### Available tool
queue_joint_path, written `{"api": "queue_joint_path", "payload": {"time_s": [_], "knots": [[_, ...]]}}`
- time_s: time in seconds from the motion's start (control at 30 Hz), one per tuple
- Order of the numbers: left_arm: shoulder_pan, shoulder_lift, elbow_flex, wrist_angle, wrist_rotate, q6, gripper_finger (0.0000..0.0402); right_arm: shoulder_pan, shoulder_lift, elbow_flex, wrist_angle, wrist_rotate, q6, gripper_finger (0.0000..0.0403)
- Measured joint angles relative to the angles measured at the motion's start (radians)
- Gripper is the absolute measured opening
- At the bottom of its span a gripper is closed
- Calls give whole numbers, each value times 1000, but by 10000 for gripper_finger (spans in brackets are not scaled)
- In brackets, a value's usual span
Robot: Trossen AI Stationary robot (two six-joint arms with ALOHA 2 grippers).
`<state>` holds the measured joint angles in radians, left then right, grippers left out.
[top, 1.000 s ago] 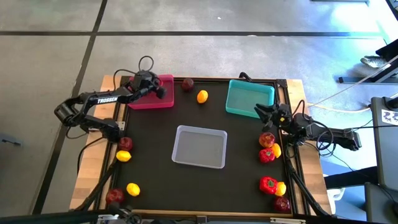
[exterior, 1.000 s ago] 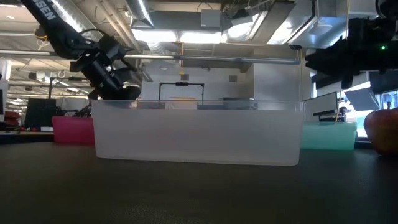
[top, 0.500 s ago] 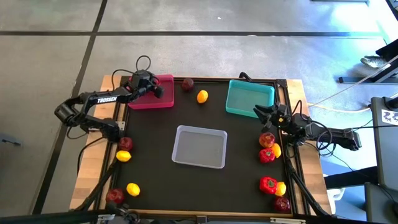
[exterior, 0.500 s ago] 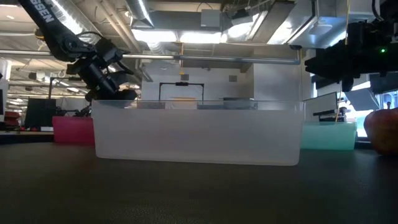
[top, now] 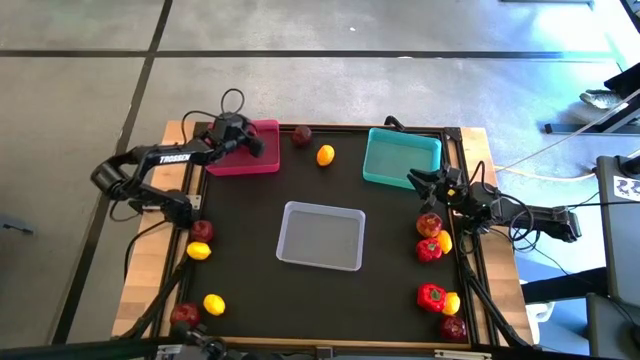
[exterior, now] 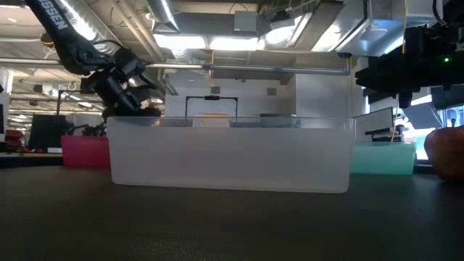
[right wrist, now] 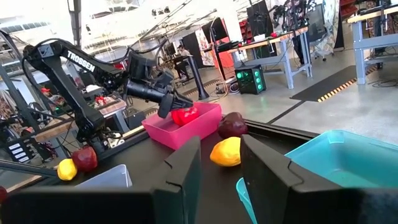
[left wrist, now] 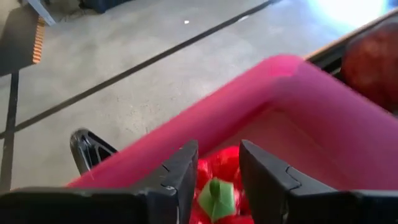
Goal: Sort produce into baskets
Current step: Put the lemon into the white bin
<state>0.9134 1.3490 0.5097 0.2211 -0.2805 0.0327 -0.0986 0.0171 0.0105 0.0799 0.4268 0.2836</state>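
**Over the pink basket: left arm with a pepper, can't call the grip**

Far-left corner of the table is where it's at. The left gripper hangs over the pink basket, fingers pointing down into it. From its own wrist cam you get a red bell pepper, green stem facing the camera, sitting right in the gap between the two fingers, with the basket's floor and wall behind it. Honestly can't tell if the fingers are pinching it or have let go, since the pepper fills the gap either way. The right wrist cam shows the same pepper at the gripper's tip, about level with the basket rim.

The right gripper waits by the near-right corner of the teal basket, fingers apart, nothing between them.

Everything else is loose on the mat:
- a dark apple and a lemon between the pink and teal baskets
- two apples and two lemons down the left edge
- a cluster of peppers, lemons and apples down the right edge, near the right arm

The clear basket sits mid-table with nothing in it that I can see.
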Motion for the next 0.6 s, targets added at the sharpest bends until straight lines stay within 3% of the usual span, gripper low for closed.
{"api": "queue_joint_path", "payload": {"time_s": [0.33, 0.6], "knots": [[-18, -121, 71, -98, 16, -100, 138, 0, 0, 0, 0, 0, 26, 115], [-85, -192, 94, -104, 197, -107, 139, 0, 0, 0, 0, 0, 26, 115]]}}
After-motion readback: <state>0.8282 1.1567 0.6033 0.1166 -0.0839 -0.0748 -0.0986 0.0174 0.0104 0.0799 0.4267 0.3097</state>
